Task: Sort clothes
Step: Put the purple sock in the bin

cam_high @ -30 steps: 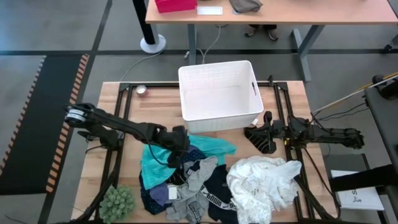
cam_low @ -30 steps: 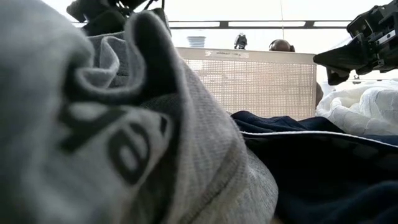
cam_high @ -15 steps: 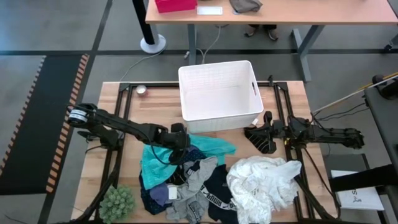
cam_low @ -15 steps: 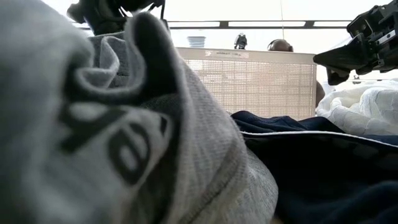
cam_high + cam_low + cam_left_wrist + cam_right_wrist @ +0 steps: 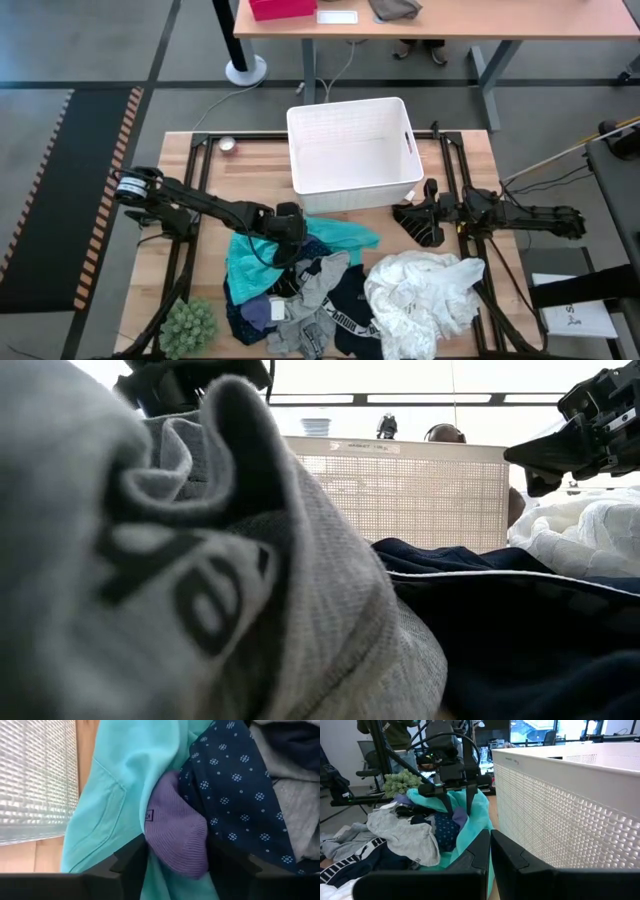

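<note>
Small purple knit garment [image 5: 177, 837] is lying on the teal fabric garment [image 5: 120, 795] beside the navy patterned cloth [image 5: 240, 795]; left pincer [image 5: 177, 862] is straddling it, fingers spread. Right pincer [image 5: 490, 851], nearly closed and empty, is hovering beside the white perforated plastic bin [image 5: 350, 150].

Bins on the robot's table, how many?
1. The white bin stands at the far middle of the table, empty, with the clothes pile in front of it. No other bin shows on this table.
</note>
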You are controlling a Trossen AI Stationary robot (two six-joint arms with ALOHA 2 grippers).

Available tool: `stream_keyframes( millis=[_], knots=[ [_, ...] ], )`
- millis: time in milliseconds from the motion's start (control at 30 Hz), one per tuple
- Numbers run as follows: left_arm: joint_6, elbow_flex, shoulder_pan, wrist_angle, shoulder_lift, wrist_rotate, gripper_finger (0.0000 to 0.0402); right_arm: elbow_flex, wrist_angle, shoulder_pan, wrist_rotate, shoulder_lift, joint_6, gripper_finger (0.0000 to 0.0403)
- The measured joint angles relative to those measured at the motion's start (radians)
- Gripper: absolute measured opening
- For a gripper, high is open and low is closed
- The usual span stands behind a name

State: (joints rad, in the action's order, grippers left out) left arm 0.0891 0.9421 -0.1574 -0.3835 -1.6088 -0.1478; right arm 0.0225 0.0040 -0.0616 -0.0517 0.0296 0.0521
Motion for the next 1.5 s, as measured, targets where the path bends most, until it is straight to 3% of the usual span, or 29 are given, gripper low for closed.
stream_keyframes(
  millis=[467, 933, 1300, 1500],
  knots=[
    [-0.025, 0.059, -0.006, -0.044, 0.049, 0.026, 0.0007, 0.0, 0.0, 0.0, 0.0, 0.0, 0.0, 0.0],
    [-0.054, 0.169, -0.031, -0.123, 0.142, 0.068, 0.0003, 0.0, 0.0, 0.0, 0.0, 0.0, 0.0, 0.0],
    [-0.04, 0.196, -0.038, -0.137, 0.247, 0.163, 0.0002, 0.0, 0.0, 0.0, 0.0, 0.0, 0.0, 0.0],
    [-0.017, 0.196, -0.041, -0.13, 0.251, 0.167, 0.0039, 0.0, 0.0, 0.0, 0.0, 0.0, 0.0, 0.0]
  ],
)
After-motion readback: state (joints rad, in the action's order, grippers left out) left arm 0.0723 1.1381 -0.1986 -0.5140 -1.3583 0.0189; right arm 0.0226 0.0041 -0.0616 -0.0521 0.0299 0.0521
